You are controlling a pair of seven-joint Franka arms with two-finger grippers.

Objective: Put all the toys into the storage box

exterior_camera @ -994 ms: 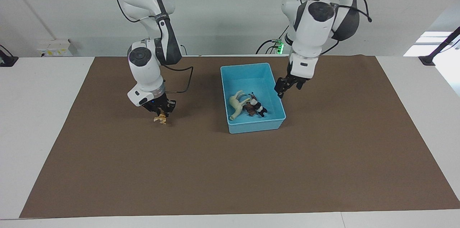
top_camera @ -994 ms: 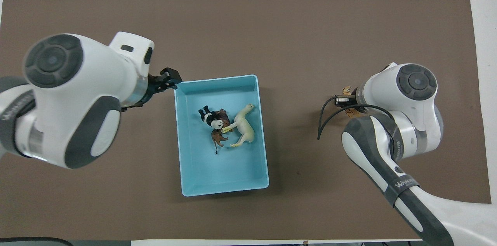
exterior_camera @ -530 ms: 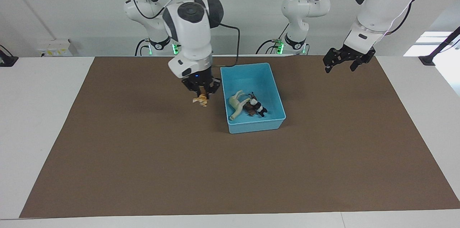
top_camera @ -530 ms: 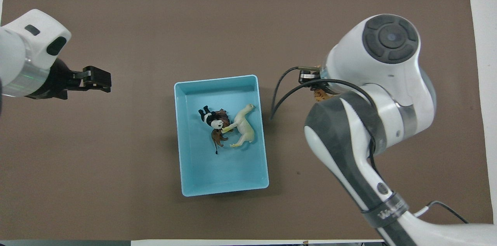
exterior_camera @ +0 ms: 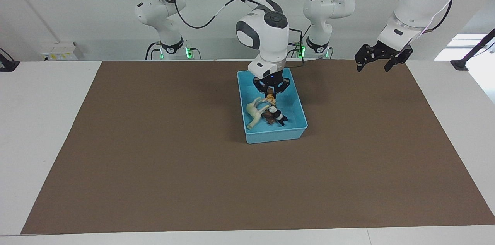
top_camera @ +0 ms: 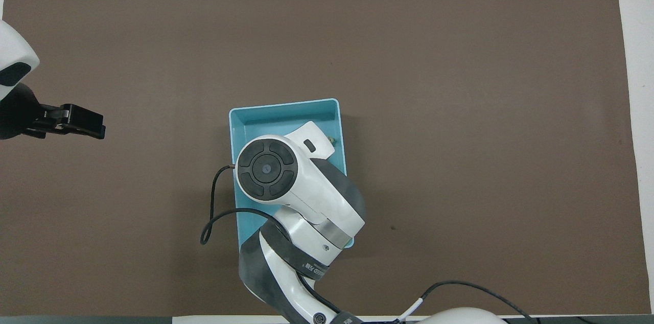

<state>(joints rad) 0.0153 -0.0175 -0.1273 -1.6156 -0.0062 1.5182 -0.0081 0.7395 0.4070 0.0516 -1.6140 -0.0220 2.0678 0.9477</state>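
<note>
Gripping the tiger (exterior_camera: 271, 100), our right gripper (exterior_camera: 270, 91) hung over the storage box (exterior_camera: 294, 92) at mid-bench, where the horse (exterior_camera: 254, 111), lion (exterior_camera: 269, 118) and panda (exterior_camera: 278, 114) lay. Our left gripper (exterior_camera: 379, 58) waited with fingers apart over the mat's (exterior_camera: 154, 160) corner.

We can read no text, label, brand, number or sign with any certainty. The dark band low on the white right arm (top_camera: 306, 268) carries small pale lettering in the overhead view, but we cannot make out its letters. The pale box with yellow stickers (exterior_camera: 60, 51) standing against the wall past the right arm's end of the desk (exterior_camera: 38, 129) shows marks that we cannot read either.
</note>
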